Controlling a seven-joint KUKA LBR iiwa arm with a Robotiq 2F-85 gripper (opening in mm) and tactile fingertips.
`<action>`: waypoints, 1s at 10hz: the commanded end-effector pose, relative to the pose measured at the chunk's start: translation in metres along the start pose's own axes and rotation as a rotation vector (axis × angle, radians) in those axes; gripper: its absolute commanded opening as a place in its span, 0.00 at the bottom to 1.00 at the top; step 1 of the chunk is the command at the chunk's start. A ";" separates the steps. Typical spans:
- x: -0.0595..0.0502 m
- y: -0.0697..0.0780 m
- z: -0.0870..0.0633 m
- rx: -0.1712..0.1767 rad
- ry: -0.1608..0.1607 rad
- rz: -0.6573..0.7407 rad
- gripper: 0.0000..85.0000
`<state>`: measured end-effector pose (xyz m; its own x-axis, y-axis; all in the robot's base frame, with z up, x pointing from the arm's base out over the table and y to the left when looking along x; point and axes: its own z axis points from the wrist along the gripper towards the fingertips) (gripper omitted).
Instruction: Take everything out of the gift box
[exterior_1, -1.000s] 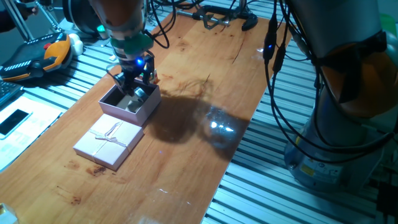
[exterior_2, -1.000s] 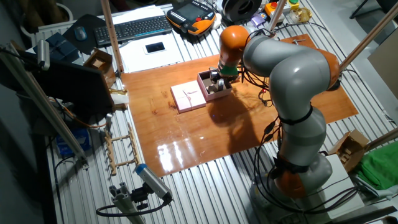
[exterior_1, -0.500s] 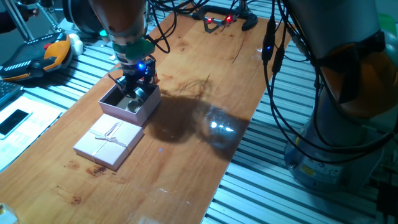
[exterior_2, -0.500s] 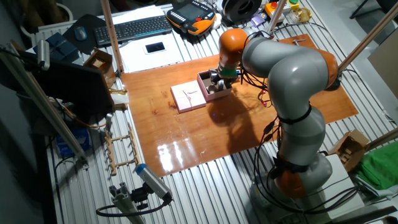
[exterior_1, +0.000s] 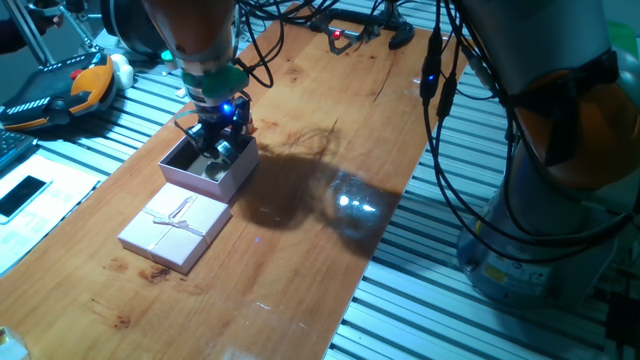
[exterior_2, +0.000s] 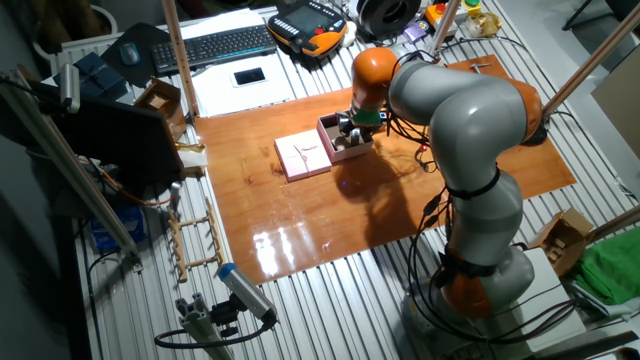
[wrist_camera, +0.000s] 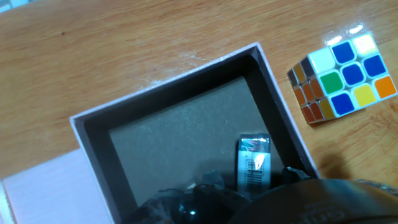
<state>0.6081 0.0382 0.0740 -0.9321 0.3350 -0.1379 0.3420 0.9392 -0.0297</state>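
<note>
Reaching into the gift box for more.
Puzzle cube sits outside, near its corner. Gripper should lift straight up; I cannot tell its grip.

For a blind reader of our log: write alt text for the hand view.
An open pink gift box with dark lining fills the frame, holding a small shiny barcoded piece near its right wall. A multicoloured puzzle cube sits outside on the wooden table; dark hardware blocks the bottom edge.

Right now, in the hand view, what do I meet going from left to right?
Pink lid corner → open gift box with a small barcoded piece inside near its right wall → puzzle cube on the table outside it.
</note>
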 end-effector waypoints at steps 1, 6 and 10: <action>0.000 0.000 0.001 0.002 -0.001 0.000 0.62; -0.002 0.000 0.004 0.012 -0.010 0.005 0.62; -0.003 0.000 0.007 0.015 -0.016 0.005 0.62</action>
<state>0.6112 0.0364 0.0671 -0.9286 0.3378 -0.1536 0.3479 0.9365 -0.0435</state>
